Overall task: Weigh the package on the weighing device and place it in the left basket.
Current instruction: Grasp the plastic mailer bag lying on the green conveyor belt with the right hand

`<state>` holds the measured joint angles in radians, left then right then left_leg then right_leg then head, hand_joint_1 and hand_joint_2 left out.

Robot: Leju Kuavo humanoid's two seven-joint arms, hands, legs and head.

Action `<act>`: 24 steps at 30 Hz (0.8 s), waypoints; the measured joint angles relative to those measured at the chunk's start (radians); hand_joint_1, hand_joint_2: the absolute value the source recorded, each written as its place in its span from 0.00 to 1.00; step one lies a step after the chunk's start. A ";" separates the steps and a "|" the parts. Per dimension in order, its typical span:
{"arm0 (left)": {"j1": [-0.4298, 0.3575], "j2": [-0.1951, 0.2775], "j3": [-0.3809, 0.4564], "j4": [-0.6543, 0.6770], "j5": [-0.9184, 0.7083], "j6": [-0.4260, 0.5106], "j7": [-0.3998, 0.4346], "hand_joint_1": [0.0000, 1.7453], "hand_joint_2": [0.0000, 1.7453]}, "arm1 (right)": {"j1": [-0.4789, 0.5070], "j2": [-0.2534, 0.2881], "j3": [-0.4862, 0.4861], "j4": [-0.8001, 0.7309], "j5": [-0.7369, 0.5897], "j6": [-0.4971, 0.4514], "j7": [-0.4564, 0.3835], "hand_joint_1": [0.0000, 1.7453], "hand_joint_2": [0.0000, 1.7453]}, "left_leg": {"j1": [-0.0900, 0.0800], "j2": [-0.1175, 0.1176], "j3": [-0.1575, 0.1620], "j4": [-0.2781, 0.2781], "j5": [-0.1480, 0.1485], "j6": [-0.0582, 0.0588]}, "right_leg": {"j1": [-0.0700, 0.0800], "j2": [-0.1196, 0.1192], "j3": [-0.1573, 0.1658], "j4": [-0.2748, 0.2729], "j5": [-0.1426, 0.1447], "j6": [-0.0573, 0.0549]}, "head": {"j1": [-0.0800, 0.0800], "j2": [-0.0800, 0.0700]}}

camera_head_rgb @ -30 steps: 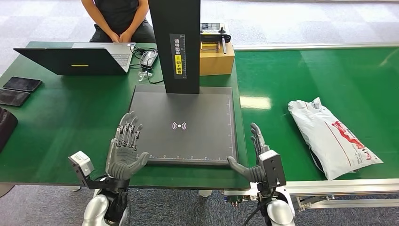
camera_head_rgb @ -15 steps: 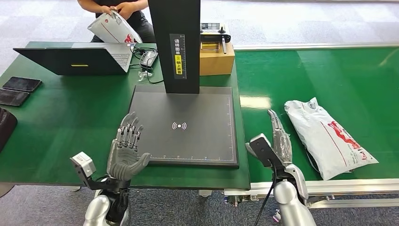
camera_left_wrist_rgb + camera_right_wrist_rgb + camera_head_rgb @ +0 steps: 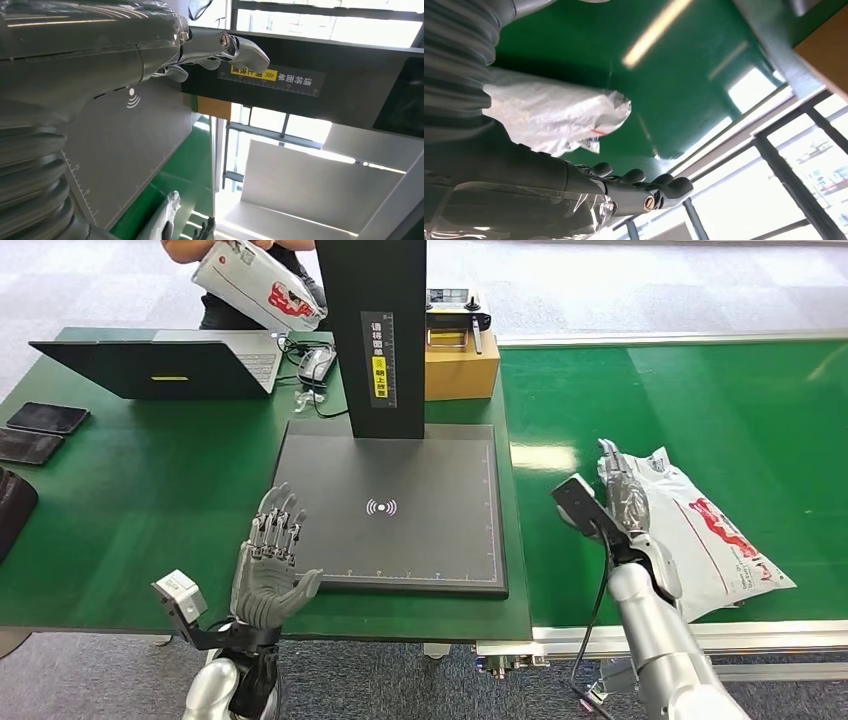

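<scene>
A white package point(image 3: 715, 535) with red print lies on the green belt point(image 3: 700, 400) at the right. My right hand point(image 3: 625, 502) hovers with fingers stretched out at the package's far left end, holding nothing; whether it touches is unclear. The right wrist view shows the package point(image 3: 554, 115) crumpled beside that hand point(image 3: 639, 192). The weighing device is a black platform point(image 3: 400, 505) with a black column point(image 3: 372, 335) behind it. Held up and holding nothing, my left hand point(image 3: 270, 560) stays at the platform's front left corner, its fingers point(image 3: 220, 47) apart above the platform point(image 3: 130, 140).
A person at the back holds up another white package point(image 3: 260, 285). On the green table point(image 3: 150, 490) are a laptop point(image 3: 160, 365), two phones point(image 3: 40, 430) at the left edge, and a cardboard box point(image 3: 462, 368) beside the column.
My right hand has moved forward and right from the platform's front corner to the package's left end. The person at the back has raised a second package. My left hand barely moved.
</scene>
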<state>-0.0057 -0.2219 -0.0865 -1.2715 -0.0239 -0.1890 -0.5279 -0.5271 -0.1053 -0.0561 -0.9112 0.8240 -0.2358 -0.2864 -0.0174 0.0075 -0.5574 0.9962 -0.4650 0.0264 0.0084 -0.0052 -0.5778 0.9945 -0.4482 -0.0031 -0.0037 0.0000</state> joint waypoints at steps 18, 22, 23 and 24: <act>0.038 0.017 0.012 -0.002 0.003 0.004 -0.015 0.00 1.00 | -0.126 -0.144 -0.049 0.315 0.010 -0.155 0.069 0.00 1.00 | 0.000 -0.001 -0.001 0.000 0.000 0.000 | 0.000 -0.001 0.000 0.000 0.000 0.000 | 0.000 0.000; 0.045 0.021 0.017 -0.010 0.004 0.004 -0.016 0.00 1.00 | -0.131 -0.159 -0.061 0.373 0.026 -0.143 0.128 0.00 1.00 | 0.000 -0.001 -0.001 0.000 0.000 0.000 | 0.000 -0.001 0.000 0.000 0.000 0.000 | 0.000 0.000; 0.047 0.022 0.018 -0.012 0.005 0.004 -0.016 0.00 1.00 | -0.132 -0.161 -0.062 0.386 0.032 -0.137 0.143 0.00 1.00 | 0.000 -0.001 -0.001 0.000 0.000 0.000 | 0.000 -0.001 0.000 0.000 0.000 0.000 | 0.000 0.000; 0.049 0.023 0.019 -0.014 0.006 0.003 -0.016 0.00 1.00 | -0.131 -0.163 -0.065 0.397 0.037 -0.127 0.157 0.00 1.00 | 0.000 -0.001 -0.001 0.000 0.000 0.000 | 0.000 -0.001 0.000 0.000 0.000 0.000 | 0.000 0.000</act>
<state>0.0433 -0.1994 -0.0674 -1.2850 -0.0184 -0.1860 -0.5434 -0.6583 -0.2680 -0.1206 -0.5138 0.8606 -0.3632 -0.1292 -0.0177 0.0066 -0.5579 0.9962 -0.4652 0.0267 0.0081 -0.0060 -0.5783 0.9942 -0.4483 -0.0030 -0.0039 0.0000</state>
